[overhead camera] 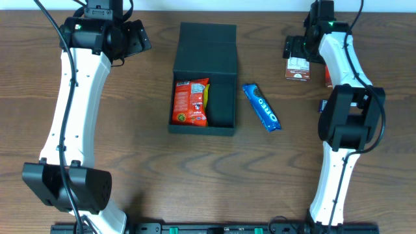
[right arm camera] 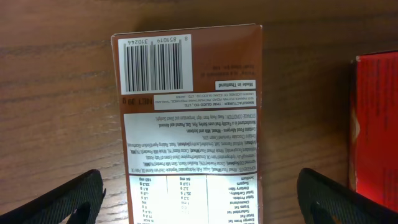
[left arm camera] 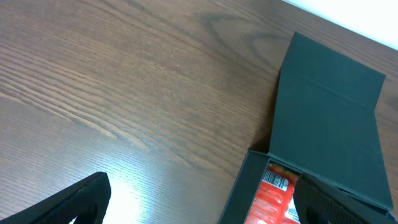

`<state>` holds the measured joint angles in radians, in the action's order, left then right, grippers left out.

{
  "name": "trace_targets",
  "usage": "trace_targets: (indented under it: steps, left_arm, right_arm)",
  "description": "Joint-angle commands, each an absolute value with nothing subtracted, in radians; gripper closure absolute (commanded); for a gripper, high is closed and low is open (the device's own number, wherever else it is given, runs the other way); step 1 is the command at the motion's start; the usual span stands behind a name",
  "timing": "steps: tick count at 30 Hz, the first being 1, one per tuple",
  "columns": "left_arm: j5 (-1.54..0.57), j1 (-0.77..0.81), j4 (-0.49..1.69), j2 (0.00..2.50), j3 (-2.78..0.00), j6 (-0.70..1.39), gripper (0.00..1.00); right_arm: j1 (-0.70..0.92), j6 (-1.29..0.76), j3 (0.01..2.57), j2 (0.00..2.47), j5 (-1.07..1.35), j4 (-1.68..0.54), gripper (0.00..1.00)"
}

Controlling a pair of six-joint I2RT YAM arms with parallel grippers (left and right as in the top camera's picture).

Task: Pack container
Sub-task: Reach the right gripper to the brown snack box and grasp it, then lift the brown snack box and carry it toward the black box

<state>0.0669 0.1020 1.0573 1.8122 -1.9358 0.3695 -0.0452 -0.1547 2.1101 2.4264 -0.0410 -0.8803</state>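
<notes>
the right gripper [right arm camera: 199, 202] hangs spread open over the brown carton [right arm camera: 189, 118] at the far right, straddling its narrow width, and the black container [overhead camera: 223, 101] sits well to its left, mid-table.

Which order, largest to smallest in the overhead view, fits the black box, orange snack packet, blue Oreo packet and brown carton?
1. black box
2. orange snack packet
3. blue Oreo packet and brown carton: too close to rank; the carton is partly covered.
</notes>
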Motion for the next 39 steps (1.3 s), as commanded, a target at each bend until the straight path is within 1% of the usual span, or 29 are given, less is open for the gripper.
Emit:
trace_targets:
  steps: [1,21,37,39]
  left_arm:
    - [0.086,0.104,1.058,1.82,-1.931,0.373,0.05]
    - [0.086,0.104,1.057,1.82,-1.931,0.373,0.05]
    - [0.086,0.104,1.052,1.82,-1.931,0.373,0.05]
    - [0.086,0.104,1.052,1.82,-1.931,0.373,0.05]
  right_arm:
    - [-0.036,-0.14,2.112,2.442,-0.06,-0.883,0.01]
    - [-0.028,-0.115,2.109,2.489,-0.064,-0.918,0.01]
    - [-0.019,-0.114,2.079,2.489,-0.064,-0.904,0.01]
    - [-0.018,-0.115,2.079,2.489,-0.063,-0.9,0.04]
